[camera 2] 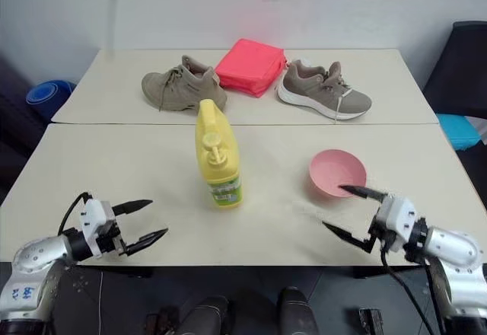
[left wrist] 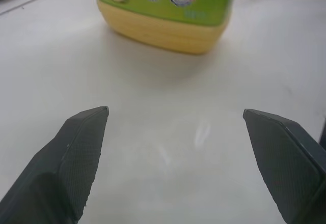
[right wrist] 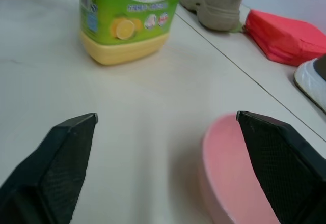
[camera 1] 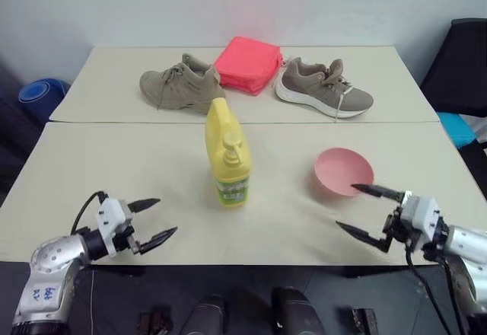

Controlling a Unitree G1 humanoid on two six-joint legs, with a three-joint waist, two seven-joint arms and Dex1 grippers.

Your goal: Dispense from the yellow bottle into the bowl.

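Left tool [camera 1: 158,218] and right tool [camera 1: 368,213] both spread wide, empty. Bottle [camera 1: 227,154] upright, bowl [camera 1: 344,172] well apart: steady bottle, bring bowl under spout, then pump.

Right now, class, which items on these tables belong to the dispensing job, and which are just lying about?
Job: yellow plastic pump bottle; round pink plastic bowl.
Lying about: two tan fabric sneakers; flat red-pink square pouch.
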